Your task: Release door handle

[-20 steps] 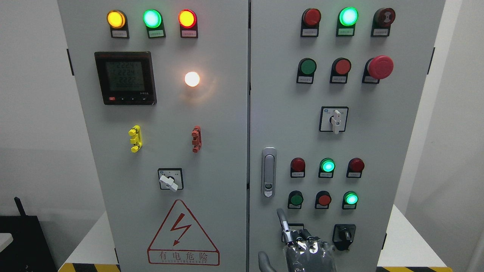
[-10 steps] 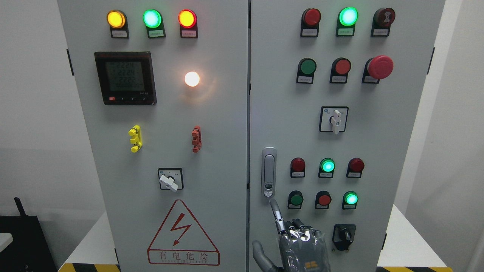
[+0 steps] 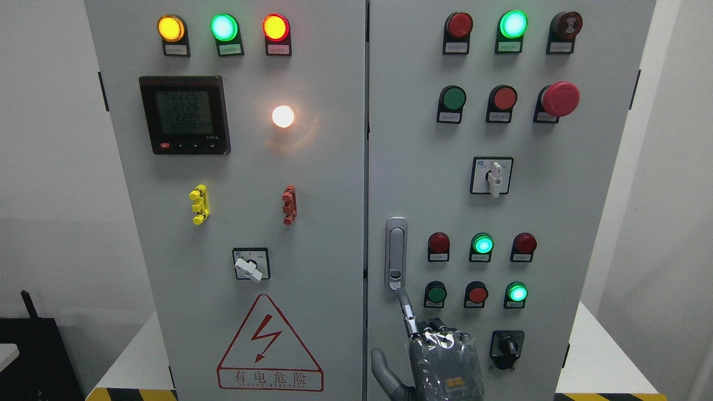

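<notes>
A grey metal electrical cabinet (image 3: 312, 167) with two smooth, matt doors fills the view. The left door carries four round glowing lamps, a square black digital meter (image 3: 184, 115), a yellow clip, a red clip, a white rotary switch and a red triangular warning sign (image 3: 269, 345). On the right door, a slim silver door handle (image 3: 396, 253) stands upright near the centre seam, beside round red and green buttons and a red mushroom-shaped stop button (image 3: 560, 98). At the bottom edge, the right hand (image 3: 440, 356), grey and glossy, has its index finger extended, the tip touching the handle's lower end, the other fingers curled, grasping nothing.
</notes>
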